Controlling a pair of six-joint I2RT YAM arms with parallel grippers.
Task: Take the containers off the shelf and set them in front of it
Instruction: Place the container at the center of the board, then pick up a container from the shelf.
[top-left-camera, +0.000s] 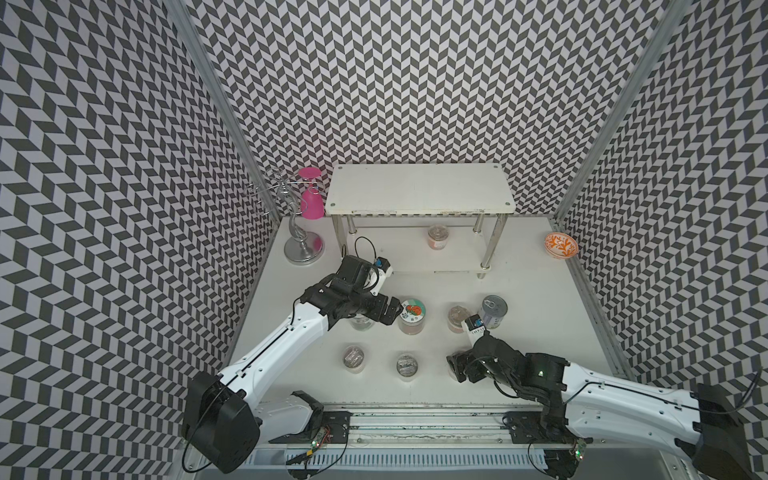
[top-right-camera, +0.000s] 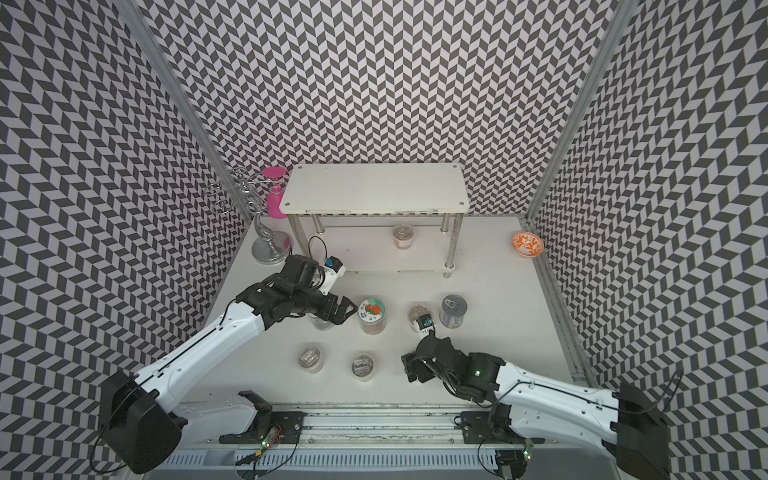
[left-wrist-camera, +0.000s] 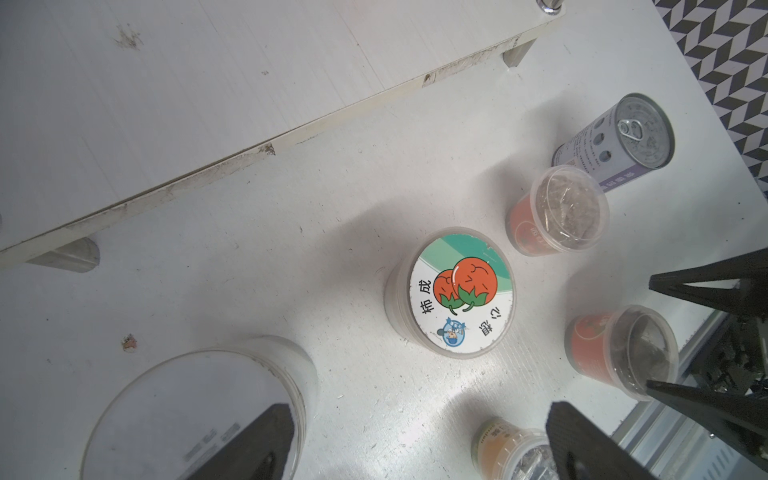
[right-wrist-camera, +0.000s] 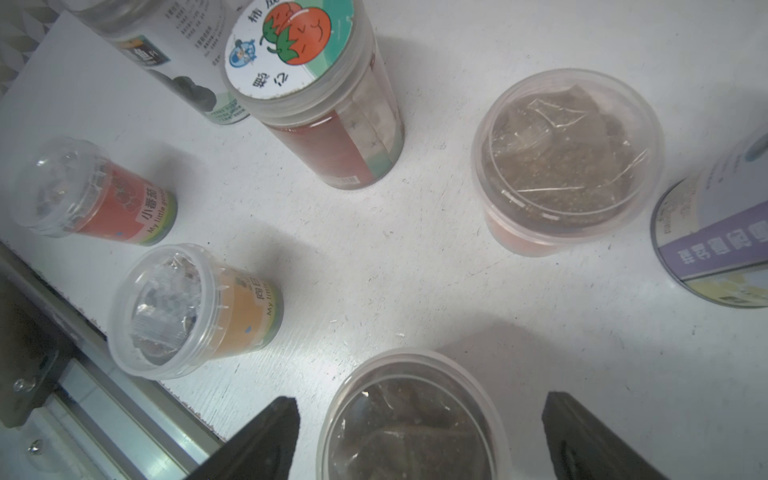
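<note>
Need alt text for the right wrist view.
Open right hand straddles a clear foil-topped cup without touching it. Beyond on the white table: a tomato-lidded jar, a second jar, three more cups, a purple can.

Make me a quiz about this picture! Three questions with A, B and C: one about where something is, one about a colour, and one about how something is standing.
1. Where on the shelf is the one cup not yet taken off?
A. on its top board
B. on its lower board
C. hanging from a leg

2. What colour is the upside-down goblet?
A. blue
B. green
C. pink

3. How is the tin can standing?
A. upright, pull-tab on top
B. lying on its side
C. upside down

Answers:
1 B: the cup sits under the top board, between the legs.
2 C: it shows bright pink in both top views.
3 A: its ring-pull lid faces up at the camera.
</note>
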